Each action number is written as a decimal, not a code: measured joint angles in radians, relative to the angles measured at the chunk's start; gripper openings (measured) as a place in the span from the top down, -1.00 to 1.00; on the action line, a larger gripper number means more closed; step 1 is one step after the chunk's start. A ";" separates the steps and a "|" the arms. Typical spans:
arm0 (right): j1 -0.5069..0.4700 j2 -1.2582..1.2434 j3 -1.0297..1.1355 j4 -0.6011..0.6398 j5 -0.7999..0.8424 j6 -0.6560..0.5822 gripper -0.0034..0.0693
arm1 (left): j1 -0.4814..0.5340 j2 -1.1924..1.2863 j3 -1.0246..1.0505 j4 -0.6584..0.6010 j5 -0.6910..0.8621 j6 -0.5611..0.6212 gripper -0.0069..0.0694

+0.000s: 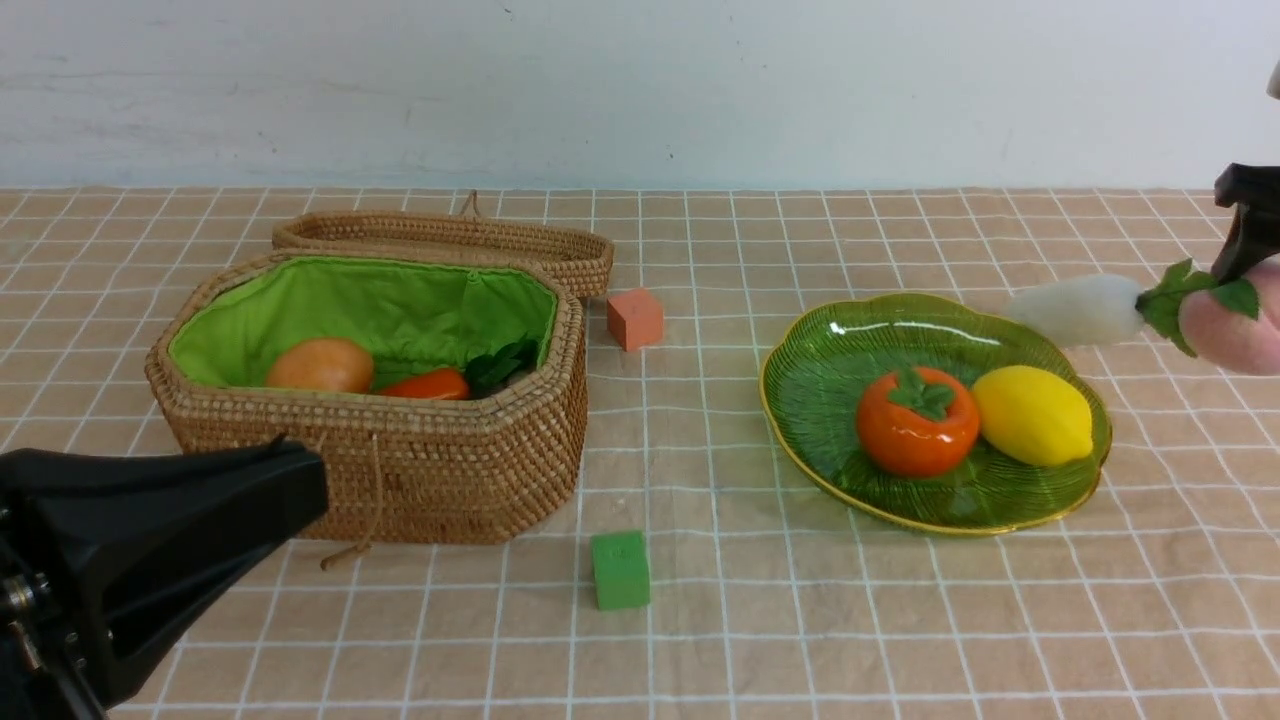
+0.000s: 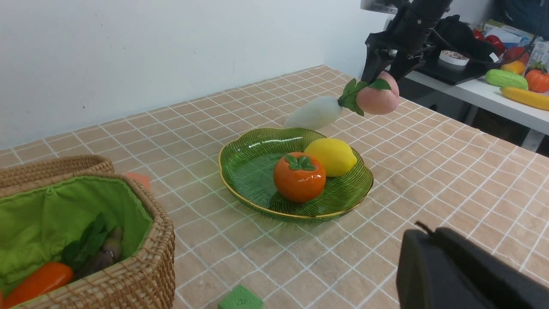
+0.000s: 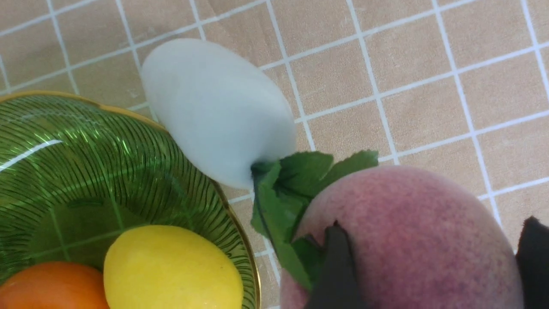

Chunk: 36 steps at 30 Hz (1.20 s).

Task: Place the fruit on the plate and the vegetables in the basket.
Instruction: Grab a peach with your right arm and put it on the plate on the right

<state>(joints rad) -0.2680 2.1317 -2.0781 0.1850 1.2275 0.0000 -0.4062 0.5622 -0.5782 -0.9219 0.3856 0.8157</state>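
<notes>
The peach (image 1: 1235, 335) hung in the air just off the plate's (image 1: 800, 400) far right rim, near the radish (image 1: 1080, 308).
The right gripper (image 1: 1242, 265) held the peach up between its jaws; the left gripper (image 1: 290, 480) hung pressed together, well left of the plate.

**Setting: robot manipulation lab, staged bench**

A test room is indicated, not a home or kitchen. The bench (image 1: 900, 620) is covered with a tan checked cloth and set against a bare, scuffed white wall (image 1: 640, 80). Only props are laid out on it: toy fruit (image 1: 1030, 415) and two plain blocks, an orange cube (image 1: 634, 318) and a green cube (image 1: 620, 570). A black robot arm (image 2: 418, 21) is seen over the far corner. In the left wrist view a white side table (image 2: 480, 90) is seen beside the bench, loaded with further toy vegetables (image 2: 506, 78), a printed box (image 2: 508, 34) and a dark bundle (image 2: 459, 36), cloth or cabling not distinguishable.
</notes>
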 joint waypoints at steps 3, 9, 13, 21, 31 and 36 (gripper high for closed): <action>0.000 0.026 0.000 0.042 0.004 0.000 -0.31 | 0.000 0.000 0.000 0.000 0.000 0.000 0.84; 0.021 0.096 0.000 0.062 0.006 0.000 0.45 | 0.000 0.000 0.000 0.000 0.000 0.020 0.84; 0.067 0.153 0.000 0.015 0.004 0.000 0.88 | 0.000 0.000 0.000 0.000 0.000 0.033 0.84; 0.100 0.165 0.000 -0.026 0.004 0.012 0.87 | 0.000 0.000 0.000 0.000 0.000 0.037 0.83; 0.099 0.081 0.000 -0.073 0.004 0.037 -0.15 | 0.000 0.000 0.000 0.000 0.000 0.052 0.82; 0.099 -0.019 0.035 -0.137 0.003 0.075 -0.60 | 0.000 0.000 0.000 0.000 0.000 0.052 0.82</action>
<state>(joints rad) -0.1690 2.1129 -2.0434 0.0478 1.2310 0.0746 -0.4062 0.5622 -0.5782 -0.9219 0.3853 0.8676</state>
